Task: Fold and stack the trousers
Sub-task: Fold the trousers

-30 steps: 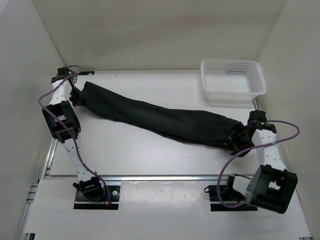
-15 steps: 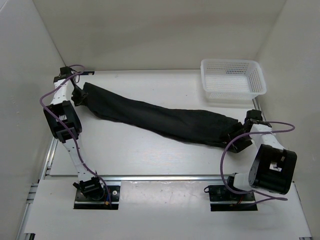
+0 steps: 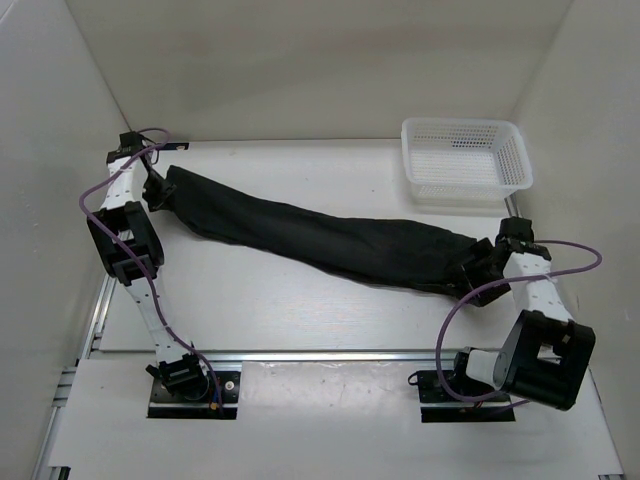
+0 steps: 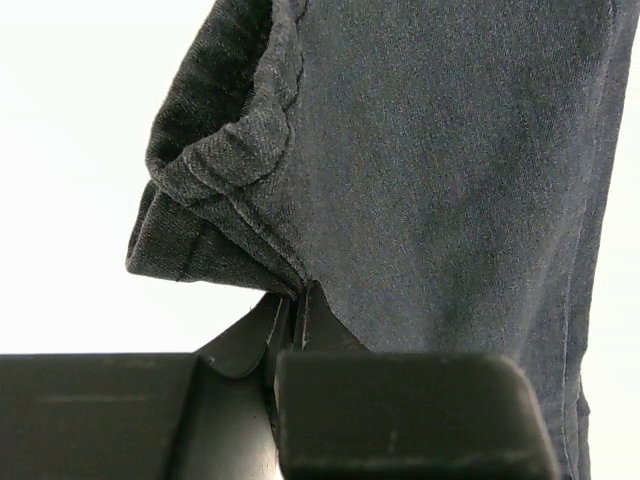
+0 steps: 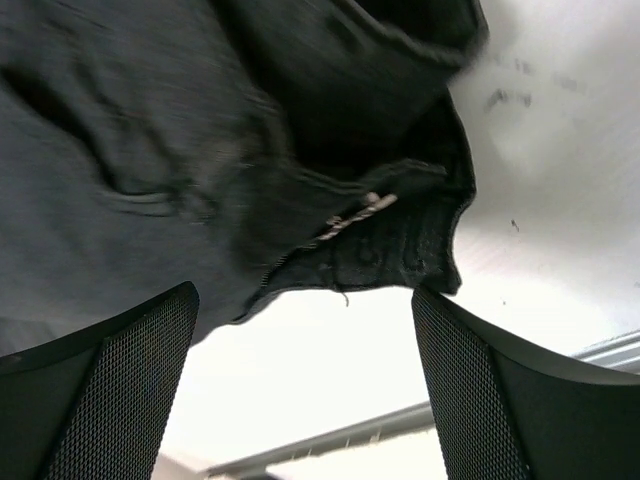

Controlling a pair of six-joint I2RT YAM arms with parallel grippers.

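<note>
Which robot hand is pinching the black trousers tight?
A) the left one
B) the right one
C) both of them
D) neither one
A: the left gripper is shut on a hem of the trousers, while the right gripper has its fingers spread wide apart at the other end.

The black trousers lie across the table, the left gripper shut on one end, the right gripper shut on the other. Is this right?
Not quite: the right gripper is open, its fingers apart and the trousers not between them, as the right wrist view shows. The rest holds.
</note>
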